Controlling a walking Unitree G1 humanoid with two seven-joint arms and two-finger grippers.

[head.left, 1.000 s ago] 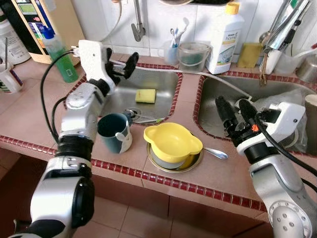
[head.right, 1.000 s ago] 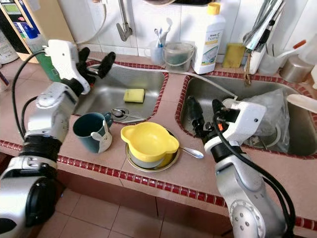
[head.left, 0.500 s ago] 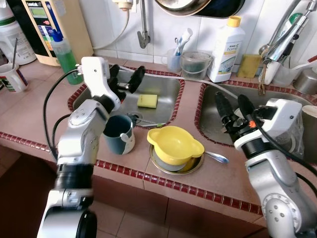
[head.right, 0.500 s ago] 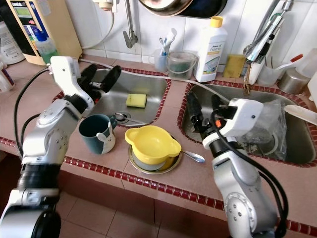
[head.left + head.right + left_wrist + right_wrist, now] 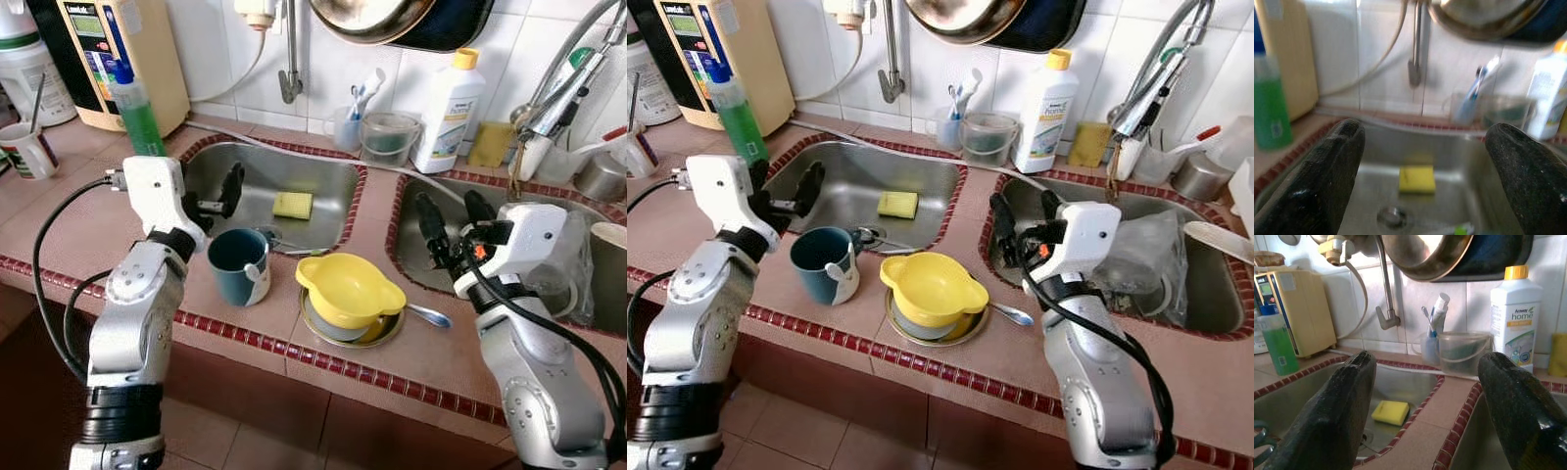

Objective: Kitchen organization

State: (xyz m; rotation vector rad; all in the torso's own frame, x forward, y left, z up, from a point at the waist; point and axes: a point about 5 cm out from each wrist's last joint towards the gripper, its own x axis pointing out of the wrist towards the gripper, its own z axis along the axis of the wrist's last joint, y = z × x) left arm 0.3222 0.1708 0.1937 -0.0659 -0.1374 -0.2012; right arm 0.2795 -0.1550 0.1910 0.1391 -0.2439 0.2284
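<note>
I'm holding both grippers released and empty: left gripper (image 5: 223, 191) hovering over the left sink (image 5: 323, 168), right gripper (image 5: 453, 221) over the right one. Yellow bowl (image 5: 350, 289) is sitting between them beside the teal mug (image 5: 238, 265).

You are seeing a yellow bowl (image 5: 348, 287), a dark teal mug (image 5: 238, 265), a yellow sponge (image 5: 292, 205), and pink worktop (image 5: 59, 220) tiles edged dark red.

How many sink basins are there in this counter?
2. The left basin holds a yellow sponge and lies beside the left hand. The right basin holds a clear plastic bag, near the right hand.
</note>
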